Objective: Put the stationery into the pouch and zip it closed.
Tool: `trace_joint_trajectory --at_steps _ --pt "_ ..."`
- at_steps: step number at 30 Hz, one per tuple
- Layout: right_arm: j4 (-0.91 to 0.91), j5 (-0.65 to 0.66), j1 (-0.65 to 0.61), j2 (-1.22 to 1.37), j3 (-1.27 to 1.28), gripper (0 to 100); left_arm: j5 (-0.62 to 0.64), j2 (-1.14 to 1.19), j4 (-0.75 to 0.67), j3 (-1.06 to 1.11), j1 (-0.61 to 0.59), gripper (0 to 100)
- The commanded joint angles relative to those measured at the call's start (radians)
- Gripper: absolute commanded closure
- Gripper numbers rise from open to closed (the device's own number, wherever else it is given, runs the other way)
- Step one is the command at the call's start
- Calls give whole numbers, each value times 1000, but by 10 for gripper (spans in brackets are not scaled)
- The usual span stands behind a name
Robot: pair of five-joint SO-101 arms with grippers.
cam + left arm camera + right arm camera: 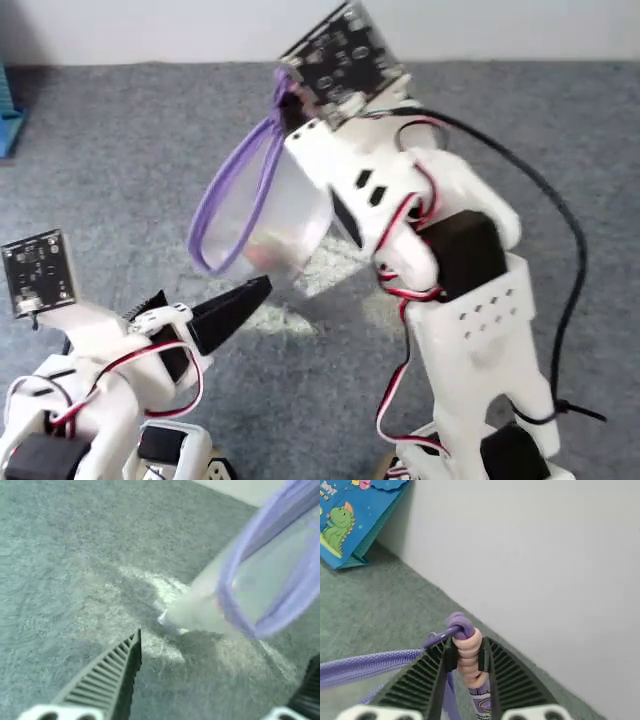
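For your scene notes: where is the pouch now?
In the high view, the pouch hangs mid-frame from the right claw, which pinches its zip pull; the left claw is near its lower end.

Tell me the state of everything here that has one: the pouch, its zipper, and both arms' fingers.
pouch: held up at a tilt by its pull, mouth gaping; contents too blurred to tell
zipper: unzipped
zipper pull: pinched in the right gripper
right gripper: shut on the zipper pull
left gripper: open, empty, by the pouch's lower end
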Motion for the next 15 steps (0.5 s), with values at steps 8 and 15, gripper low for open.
trace_joint_trajectory --at_steps 8,15 --pt "266 -8 -48 -211 -29 991 -75 0 -161 133 -224 529" --pt "317 -6 -48 -242 -29 991 -98 2 -345 222 -264 530"
